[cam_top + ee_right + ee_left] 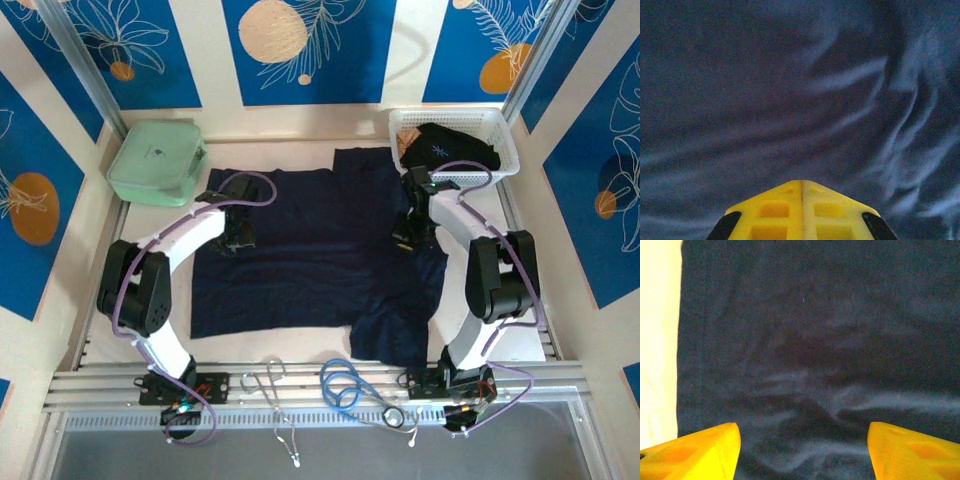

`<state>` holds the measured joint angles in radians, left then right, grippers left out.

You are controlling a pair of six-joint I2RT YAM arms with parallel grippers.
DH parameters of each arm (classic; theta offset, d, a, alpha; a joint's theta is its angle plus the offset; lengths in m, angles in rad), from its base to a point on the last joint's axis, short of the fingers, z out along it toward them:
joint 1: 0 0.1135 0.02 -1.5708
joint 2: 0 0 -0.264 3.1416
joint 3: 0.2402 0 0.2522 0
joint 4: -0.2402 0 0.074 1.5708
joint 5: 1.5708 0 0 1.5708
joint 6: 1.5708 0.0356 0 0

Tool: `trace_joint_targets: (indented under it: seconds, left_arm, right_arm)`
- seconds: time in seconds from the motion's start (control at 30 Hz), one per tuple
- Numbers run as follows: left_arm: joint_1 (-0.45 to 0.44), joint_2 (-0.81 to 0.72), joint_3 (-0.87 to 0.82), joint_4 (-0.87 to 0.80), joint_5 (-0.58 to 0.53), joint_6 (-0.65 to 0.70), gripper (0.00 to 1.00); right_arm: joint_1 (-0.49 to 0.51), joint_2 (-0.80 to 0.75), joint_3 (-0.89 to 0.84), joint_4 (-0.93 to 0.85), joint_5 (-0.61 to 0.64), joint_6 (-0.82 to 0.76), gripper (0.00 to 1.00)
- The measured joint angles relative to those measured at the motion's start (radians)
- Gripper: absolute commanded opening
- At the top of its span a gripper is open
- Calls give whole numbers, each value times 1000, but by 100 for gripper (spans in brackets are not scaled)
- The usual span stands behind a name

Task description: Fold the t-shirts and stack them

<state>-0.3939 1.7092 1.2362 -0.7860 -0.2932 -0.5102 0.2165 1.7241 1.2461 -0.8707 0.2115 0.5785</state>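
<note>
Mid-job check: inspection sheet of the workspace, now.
Surface: pale tabletop, largely under cloth.
Job's things: plain navy fabric t-shirt spread out at centre; black fabric t-shirt with pale blue mark bunched in white plastic lattice basket, far right.
Clutter: mint-green zip case, far left corner.
End effectors: left end effector open above the navy shirt's left part; right end effector shut at its right part.
Cables: purple cables along both arms; blue cable looped at near rail.
Surroundings: blue wall panels with orange circles.
</note>
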Motion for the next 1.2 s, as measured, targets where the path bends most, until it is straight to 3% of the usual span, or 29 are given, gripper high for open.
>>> trace_joint_targets:
  seconds: [0.27,0.43,0.63,0.77,0.97,1.2]
  left_arm:
    - [-39,-148,-261,-74,85,-16,55]
    - [-39,-141,-388,-40,167,-51,54]
    - [-39,-72,-325,-51,147,-73,54]
    - [-33,15,-221,-68,66,-76,54]
    - [-16,125,-80,-76,-61,-57,54]
    - [1,159,-31,-79,-127,-31,52]
  right_arm:
    - [152,-259,-332,-100,-3,84,0]
    - [156,-232,-411,-76,-13,137,0]
    - [145,-81,-340,-53,2,146,0]
    - [97,-10,-255,-50,10,127,0]
    - [41,55,-169,-34,13,91,0]
    - [11,96,-111,-12,14,57,0]
